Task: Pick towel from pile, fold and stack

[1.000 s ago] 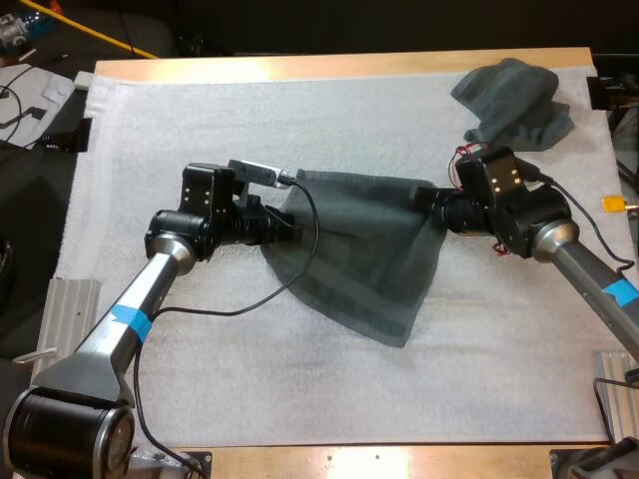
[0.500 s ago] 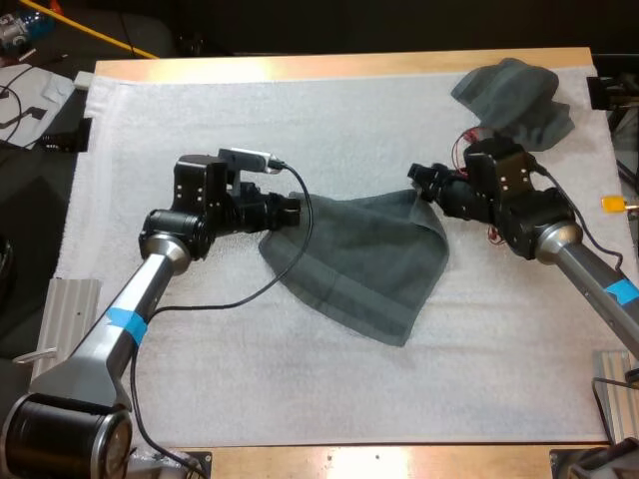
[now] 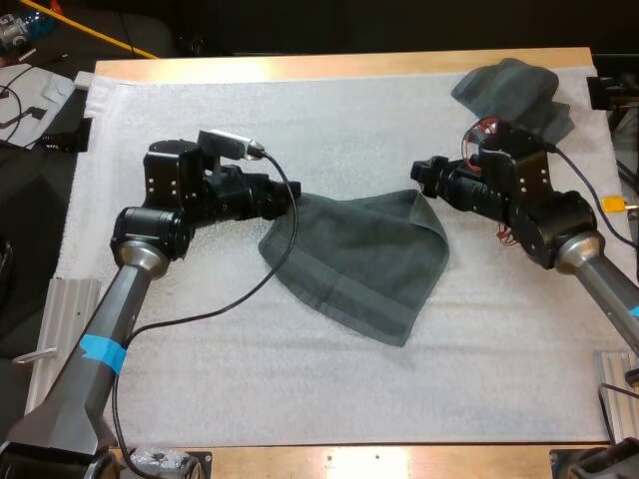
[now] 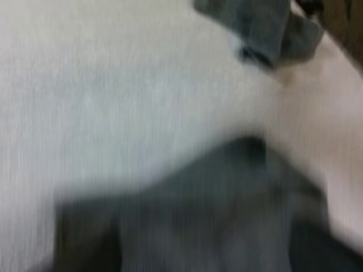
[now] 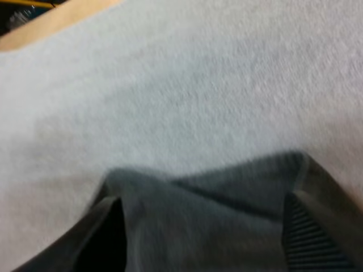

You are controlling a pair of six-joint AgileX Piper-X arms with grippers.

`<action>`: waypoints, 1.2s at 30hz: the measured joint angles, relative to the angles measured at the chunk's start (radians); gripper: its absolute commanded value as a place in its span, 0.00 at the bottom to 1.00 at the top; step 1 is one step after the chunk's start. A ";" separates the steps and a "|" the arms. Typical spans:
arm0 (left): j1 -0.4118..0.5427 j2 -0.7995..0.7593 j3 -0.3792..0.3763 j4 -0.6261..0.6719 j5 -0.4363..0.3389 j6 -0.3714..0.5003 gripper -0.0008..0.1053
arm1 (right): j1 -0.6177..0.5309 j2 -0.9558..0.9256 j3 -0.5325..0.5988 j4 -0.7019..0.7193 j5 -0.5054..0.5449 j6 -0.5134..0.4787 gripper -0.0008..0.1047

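A dark grey-green towel [image 3: 359, 259] lies folded over on the white mat [image 3: 300, 110], its far edge running between my two grippers. My left gripper [image 3: 288, 198] stands open at the towel's far left corner, holding nothing. At the far right corner my right gripper [image 3: 419, 176] is also open and just clear of the cloth. In the left wrist view the towel [image 4: 198, 226] is close below, with the crumpled towel [image 4: 266, 28] farther off. The right wrist view looks over the towel's [image 5: 227, 226] folded edge. The crumpled towel [image 3: 514, 100] sits at the mat's far right corner.
The mat covers most of the wooden table [image 3: 329, 65]. Bare mat stretches along the near side and the far left. The crumpled towel lies just behind my right arm. Metal blocks [image 3: 70, 304] flank the table's near corners.
Both grippers opened and let go of the towel's upper corners, then drew back and apart. The towel's raised edge dropped onto the mat.
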 measured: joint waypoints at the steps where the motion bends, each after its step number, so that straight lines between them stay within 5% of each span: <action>1: 0.000 0.000 0.000 0.011 -0.004 0.008 0.58 | 0.000 -0.005 0.000 0.009 0.002 -0.004 0.56; 9: 0.000 -0.153 0.003 0.262 -0.070 0.113 0.58 | 0.000 -0.175 0.006 0.220 0.006 -0.064 0.52; 20: 0.000 -0.450 0.001 0.566 -0.126 0.149 0.57 | 0.109 -0.403 0.006 0.455 0.009 -0.088 0.06; 26: 0.000 -0.509 0.001 0.629 -0.130 0.149 0.58 | 0.191 -0.427 0.006 0.517 0.043 -0.081 0.11; 32: -0.002 -0.562 0.001 0.685 -0.137 0.149 0.58 | 0.327 -0.425 0.051 0.599 0.101 -0.019 0.45; 36: -0.002 -0.592 0.001 0.714 -0.137 0.149 0.58 | 0.384 -0.415 0.117 0.607 0.129 0.038 0.49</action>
